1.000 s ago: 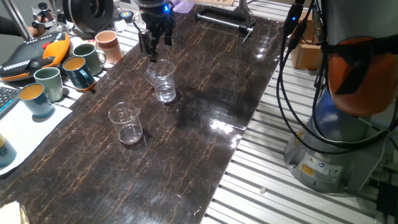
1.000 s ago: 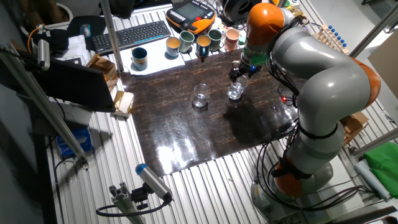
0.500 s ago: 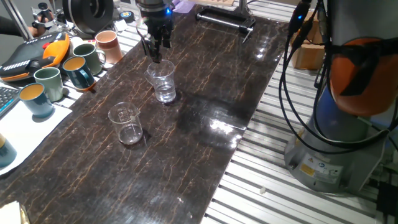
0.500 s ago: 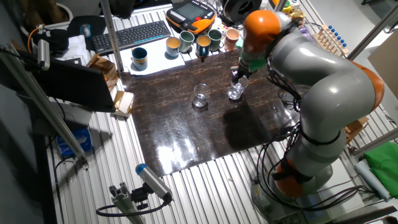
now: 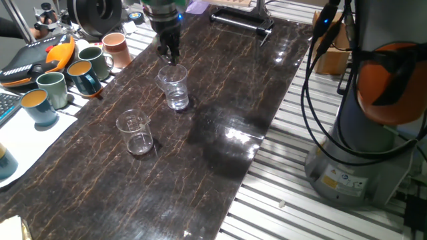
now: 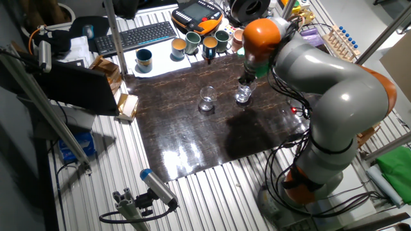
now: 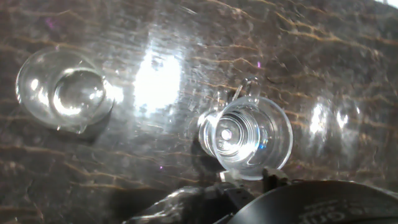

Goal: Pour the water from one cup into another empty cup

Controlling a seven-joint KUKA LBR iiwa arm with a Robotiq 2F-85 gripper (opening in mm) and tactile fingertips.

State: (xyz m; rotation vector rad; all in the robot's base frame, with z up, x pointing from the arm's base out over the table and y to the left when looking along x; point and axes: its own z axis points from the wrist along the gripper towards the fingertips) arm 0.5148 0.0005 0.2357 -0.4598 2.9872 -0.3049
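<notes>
The taller clear tumbler (image 5: pixel 173 85) stands upright on the dark marbled table (image 5: pixel 220 100), with a thin glinting layer of water (image 5: pixel 177 102) at its bottom. The shorter clear glass (image 5: pixel 135 132) stands to its front left, apart from it. My gripper (image 5: pixel 168 57) hangs just above the tumbler's far rim, fingers pointing down. It is partly closed, still closing, and holds nothing. In the hand view the tumbler (image 7: pixel 249 137) sits right before the fingertips (image 7: pixel 272 176) and the short glass (image 7: pixel 65 93) lies off to the left. The other fixed view shows the tumbler (image 6: pixel 243 95) under the hand and the short glass (image 6: pixel 207 99) beside it.
Several coloured mugs (image 5: pixel 85 75) stand in a row along the table's left edge, beside an orange-and-black pendant (image 5: pixel 33 59). A black bar (image 5: pixel 241 20) lies at the far end. Cables (image 5: pixel 313 80) and the arm's base (image 5: pixel 363 153) are to the right.
The hand has turned about its own axis above the tumbler, so its fingers now show edge-on. Both glasses stay where they were.
</notes>
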